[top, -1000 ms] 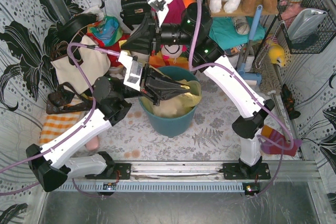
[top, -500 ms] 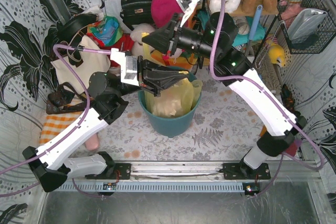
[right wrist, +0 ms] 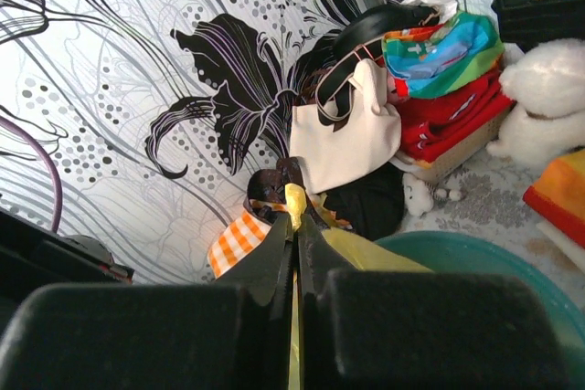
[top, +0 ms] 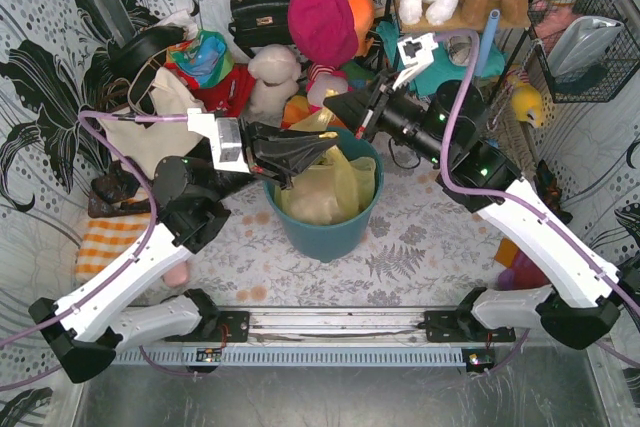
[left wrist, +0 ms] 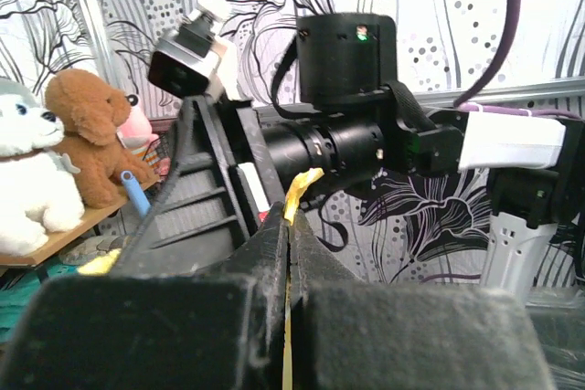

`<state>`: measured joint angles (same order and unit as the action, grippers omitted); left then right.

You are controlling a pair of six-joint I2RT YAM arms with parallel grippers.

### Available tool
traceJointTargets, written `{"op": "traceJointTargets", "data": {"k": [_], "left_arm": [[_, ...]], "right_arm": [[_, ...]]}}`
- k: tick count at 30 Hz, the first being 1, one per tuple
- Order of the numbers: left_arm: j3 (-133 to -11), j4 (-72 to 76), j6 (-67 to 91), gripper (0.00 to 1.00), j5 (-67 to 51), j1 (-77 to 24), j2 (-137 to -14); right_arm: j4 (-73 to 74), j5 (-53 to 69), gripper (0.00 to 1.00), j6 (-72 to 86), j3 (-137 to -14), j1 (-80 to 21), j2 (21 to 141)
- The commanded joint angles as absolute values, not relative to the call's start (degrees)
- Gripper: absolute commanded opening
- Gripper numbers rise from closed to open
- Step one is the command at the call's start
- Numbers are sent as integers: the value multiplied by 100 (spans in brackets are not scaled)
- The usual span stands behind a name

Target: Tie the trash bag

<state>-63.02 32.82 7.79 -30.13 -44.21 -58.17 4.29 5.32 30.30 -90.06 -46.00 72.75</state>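
The trash bag (top: 335,182) is thin yellow-green plastic, lining the round teal bin (top: 345,232) at the table's middle. My left gripper (top: 328,144) reaches in from the left above the bin's back rim, shut on a pulled-up strip of the bag (left wrist: 300,191). My right gripper (top: 330,105) comes from the right, just behind the left one, shut on another corner of the bag (right wrist: 294,196). In the left wrist view the right gripper's body (left wrist: 206,198) crosses close ahead. Each pair of jaws is pressed together with yellow film between.
A cream tote bag (top: 160,122) with black straps leans at the left wall. Plush toys (top: 275,77), a black handbag (top: 258,12) and folded clothes crowd the back. An orange checked cloth (top: 105,242) lies left. A wire basket (top: 590,37) hangs on the right wall.
The right arm has swung its elbow out to the right and lowered, its gripper now pointing left at the bin's back. The left gripper has drawn back slightly. Both stay shut on the bag.
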Motion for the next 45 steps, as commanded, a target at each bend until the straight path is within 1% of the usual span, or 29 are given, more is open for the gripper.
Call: {"op": "traceJointTargets", "data": {"k": [1,9,19,28,33,40,45], "left_arm": [[-6148,3347,668,0,-2567,-4407,-5684],[-5868,3330,670,0,-2089,-4379,-5490],[-5658,3256,615,0,-1705,-4334,-5315],[-5639,3127,568,0,-1590,-4318,-5272],[-5669,3020,546,0,-1601,-4315,-5292],[-5689,2953,508,0,-1543,-4300,-5317],[-5735,2909,483,0,-1545,-4290,-5368]], "right_arm": [[-303,345,0,3502,-8409,-4623,6859],[-1394,489,0,3680,-7201,-4623,6139],[-2139,1114,0,3646,-6549,-4623,5670],[-2218,2426,0,3358,-6456,-4623,5725],[-2177,2879,0,3301,-6423,-4631,5731],[-1958,3179,0,3162,-6475,-4711,5803],[-1477,3054,0,2924,-6594,-4878,5806]]}}
